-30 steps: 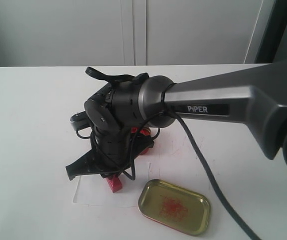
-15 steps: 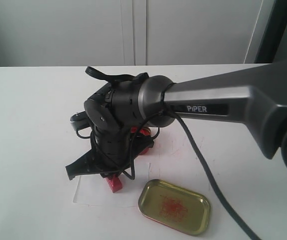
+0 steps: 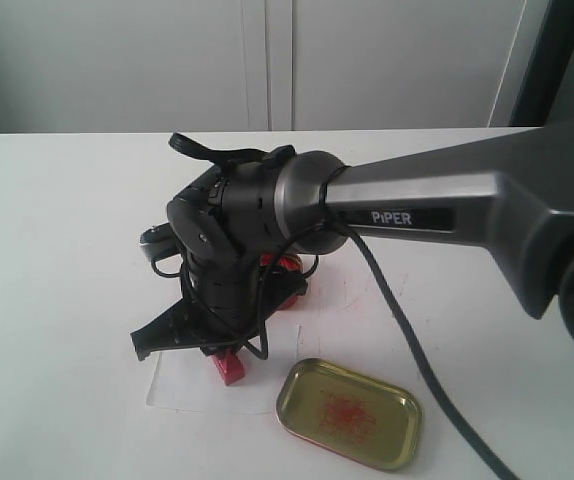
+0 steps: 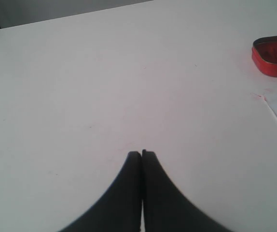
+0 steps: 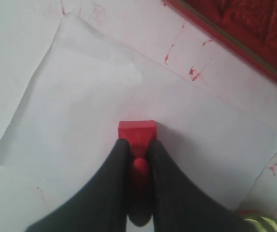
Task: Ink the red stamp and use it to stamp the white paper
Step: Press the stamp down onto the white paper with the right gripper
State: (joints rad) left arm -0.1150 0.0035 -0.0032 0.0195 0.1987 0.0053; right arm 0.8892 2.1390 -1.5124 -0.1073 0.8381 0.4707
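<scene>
The right gripper (image 5: pixel 137 145) is clenched on the stamp (image 3: pixel 230 368), holding its base flat on the paper (image 3: pixel 179 385), lower left of centre in the exterior view; pressing the print, I'd say. The left gripper (image 4: pixel 141 153), pinched shut and empty, hangs over the table (image 4: pixel 80 96), out of the way.

Gold lid (image 3: pixel 391 402), red-smeared inside, lies on white worktop (image 3: pixel 67 250). Open red ink tin (image 4: pixel 274 59) stands apart from it.
</scene>
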